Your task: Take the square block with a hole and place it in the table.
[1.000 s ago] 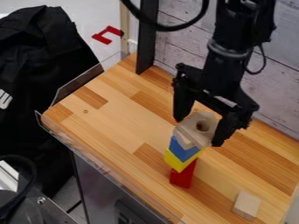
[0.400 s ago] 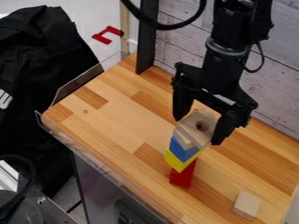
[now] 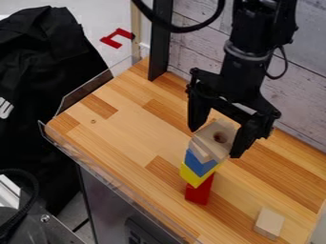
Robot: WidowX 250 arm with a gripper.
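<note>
Holed block (image 3: 215,129): pale beige. Gripper (image 3: 215,142): black. Blue block (image 3: 199,164), yellow block (image 3: 195,176), red block (image 3: 198,194): plain. Tabletop (image 3: 127,128): patchwork, honey and tan strips. Wall (image 3: 304,71): whitish-grey, streaked.

Stack of blocks (image 3: 200,164) stands on tabletop (image 3: 124,131), right of its middle. Square block with a hole (image 3: 224,132) at stack's upper end, below the claw (image 3: 215,143). Lone block (image 3: 269,222) on tabletop, right and in front of stack, apart. Wall (image 3: 299,90) behind tabletop; cloth (image 3: 45,71) left, beyond its edge.

Tool (image 3: 215,143) around sq. block w/ hole (image 3: 219,129) (stack (image 3: 197,174) below), wood tbl. (image 3: 121,131)
</note>
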